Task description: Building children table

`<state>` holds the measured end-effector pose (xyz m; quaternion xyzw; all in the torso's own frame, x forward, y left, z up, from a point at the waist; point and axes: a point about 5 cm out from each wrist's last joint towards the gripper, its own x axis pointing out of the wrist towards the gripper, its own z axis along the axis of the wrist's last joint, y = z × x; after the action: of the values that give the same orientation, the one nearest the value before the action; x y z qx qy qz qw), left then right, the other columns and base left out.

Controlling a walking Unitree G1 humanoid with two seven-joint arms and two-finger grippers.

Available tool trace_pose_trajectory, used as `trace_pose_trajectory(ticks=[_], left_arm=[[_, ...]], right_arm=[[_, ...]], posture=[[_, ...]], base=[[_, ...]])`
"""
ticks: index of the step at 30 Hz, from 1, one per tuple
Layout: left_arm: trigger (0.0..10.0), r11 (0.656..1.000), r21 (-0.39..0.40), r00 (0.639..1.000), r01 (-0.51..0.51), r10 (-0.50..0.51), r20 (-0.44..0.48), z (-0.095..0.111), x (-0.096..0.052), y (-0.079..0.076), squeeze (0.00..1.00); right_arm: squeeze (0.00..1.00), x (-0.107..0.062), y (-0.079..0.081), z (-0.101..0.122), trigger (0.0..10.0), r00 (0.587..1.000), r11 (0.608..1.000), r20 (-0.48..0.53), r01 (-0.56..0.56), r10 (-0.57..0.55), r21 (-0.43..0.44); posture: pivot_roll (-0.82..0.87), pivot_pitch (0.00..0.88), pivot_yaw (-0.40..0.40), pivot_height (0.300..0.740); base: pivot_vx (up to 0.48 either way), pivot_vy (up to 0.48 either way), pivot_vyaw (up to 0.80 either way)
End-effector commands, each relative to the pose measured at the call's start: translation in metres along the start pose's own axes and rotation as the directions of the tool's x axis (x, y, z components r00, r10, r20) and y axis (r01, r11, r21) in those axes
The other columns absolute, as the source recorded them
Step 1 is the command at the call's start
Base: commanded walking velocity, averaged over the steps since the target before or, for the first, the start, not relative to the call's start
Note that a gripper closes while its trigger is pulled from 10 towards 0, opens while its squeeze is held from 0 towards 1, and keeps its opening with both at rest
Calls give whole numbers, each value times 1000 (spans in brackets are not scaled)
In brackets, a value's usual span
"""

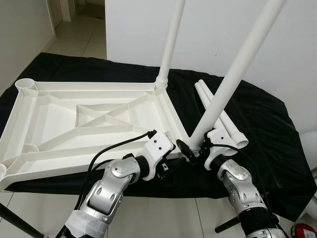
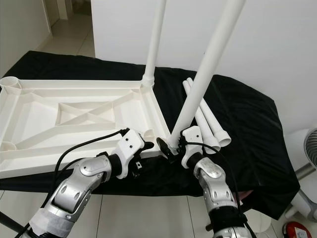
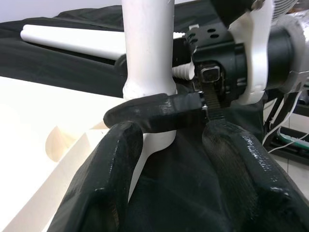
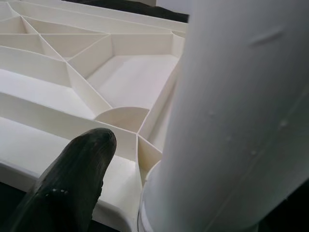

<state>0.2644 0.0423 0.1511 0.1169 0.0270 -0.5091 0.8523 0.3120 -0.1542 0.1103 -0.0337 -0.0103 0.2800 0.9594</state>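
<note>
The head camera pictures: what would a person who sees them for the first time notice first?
First, the big white tabletop lying upside down on a black cloth, ribs showing, with one leg already upright in its far right corner. Next, the right gripper holds a second, tilted leg at the near right corner, the left gripper beside it. Spare legs lie on the cloth to the right.

Home interior: pale tiled floor (image 1: pixel 79 37), plain white wall (image 1: pixel 218 29), black cloth (image 1: pixel 267 124) spread out, white fan (image 2: pixel 308 148) at the side.
</note>
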Motion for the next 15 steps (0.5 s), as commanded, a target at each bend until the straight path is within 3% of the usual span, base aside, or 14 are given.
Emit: trace_pose_trajectory(ticks=[1, 6, 7, 8, 9, 10, 12, 13, 15], left_arm=[[10000, 999, 13, 999, -34, 34, -2, 1, 4, 1, 0], [10000, 999, 16, 999, -35, 35, -4, 1, 4, 1, 0], [10000, 999, 18, 999, -36, 36, -5, 1, 4, 1, 0], [10000, 999, 18, 999, -38, 38, -5, 1, 3, 2, 0], [10000, 999, 18, 999, -38, 38, -5, 1, 3, 2, 0], [10000, 999, 18, 999, -40, 40, -5, 1, 3, 2, 0], [10000, 999, 18, 999, -41, 42, -5, 1, 3, 2, 0], [10000, 999, 17, 999, -42, 42, -5, 2, 3, 1, 0], [10000, 999, 17, 999, -42, 42, -5, 2, 3, 1, 0]], right_arm=[[0, -1, -6, -3, 10000, 1000, 1000, -22, -1, 1, -24], [0, 5, -7, -5, 9922, 999, 999, -34, -15, 14, -33], [0, 9, -6, -6, 8863, 999, 999, -35, -24, 23, -38], [0, 11, -6, -6, 4745, 999, 999, -35, -31, 30, -38], [0, 11, -6, -6, 4745, 999, 999, -35, -31, 30, -38], [0, 13, -5, -6, 3333, 999, 999, -33, -37, 35, -37], [0, 14, -5, -6, 3333, 999, 999, -30, -41, 40, -36], [0, 15, -5, -6, 0, 999, 998, -27, -44, 43, -35], [0, 15, -5, -6, 0, 999, 998, -27, -44, 43, -35]], posture=[[30, 0, -131, 740], [34, 0, -131, 740], [34, 0, -131, 740], [40, 0, -135, 740], [40, 0, -135, 740], [40, 0, -135, 740], [42, 0, -136, 740], [42, 0, -136, 740], [42, 0, -136, 740]], base=[[0, 0, 0], [0, 0, 0], [0, 0, 0], [0, 0, 0], [0, 0, 0], [0, 0, 0], [0, 0, 0], [0, 0, 0], [0, 0, 0]])
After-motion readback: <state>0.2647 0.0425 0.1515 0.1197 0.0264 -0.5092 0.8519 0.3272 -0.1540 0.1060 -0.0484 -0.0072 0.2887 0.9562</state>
